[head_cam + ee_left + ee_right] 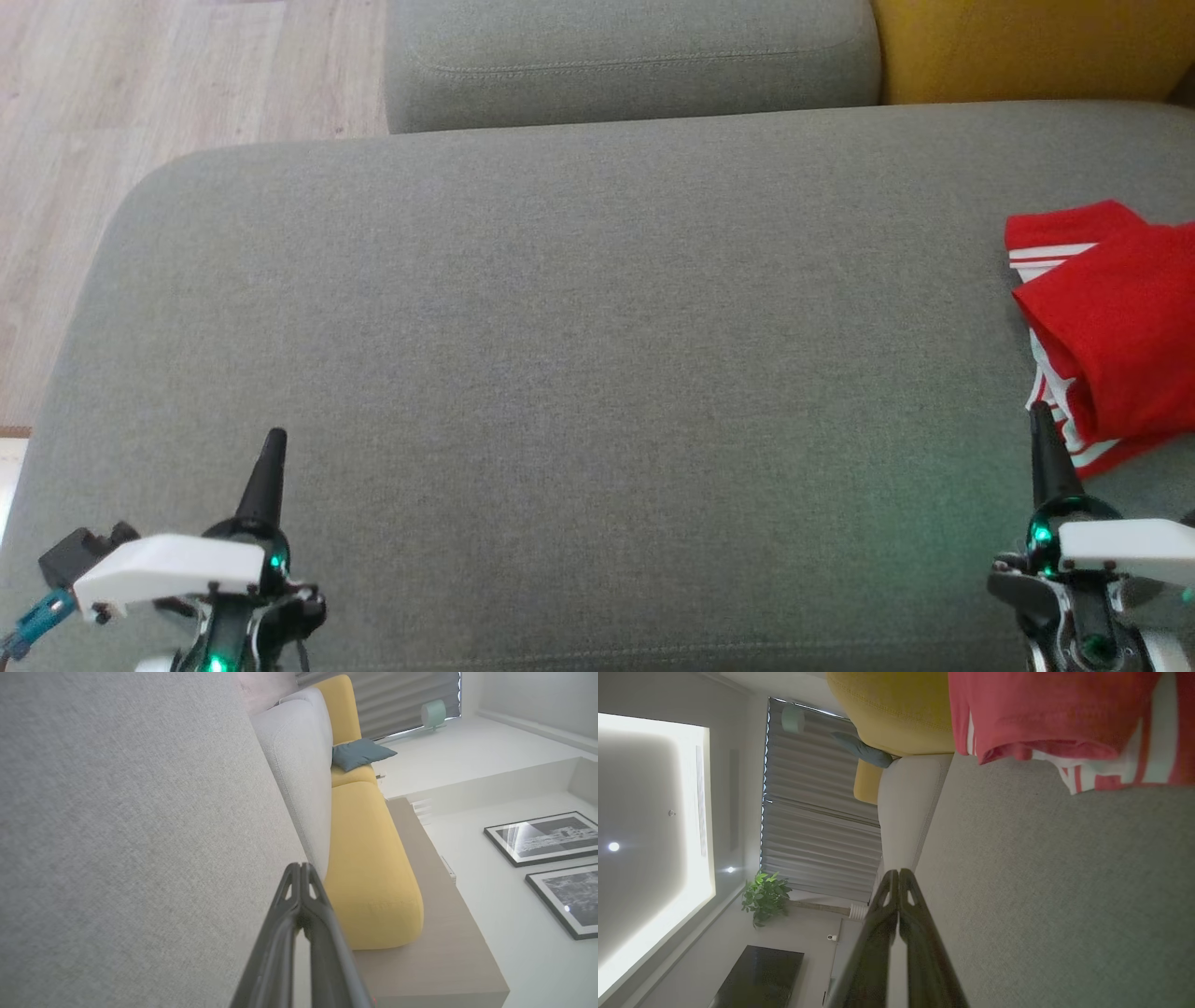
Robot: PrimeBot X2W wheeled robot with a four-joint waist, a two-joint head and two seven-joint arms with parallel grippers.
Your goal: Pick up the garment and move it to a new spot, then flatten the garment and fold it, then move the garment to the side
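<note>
Garment folded on sofa — left pincer, right pincer both closed, empty; right should stay shut, clear of garment.

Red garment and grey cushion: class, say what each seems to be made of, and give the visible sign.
The red garment looks like soft, matte knit cloth, perhaps cotton or polyester: it slumps in limp folds, with white stripes at its edges. The grey cushion looks like matte woven upholstery cloth over padding: a fine flecked weave shows, and its corners are rounded.
</note>
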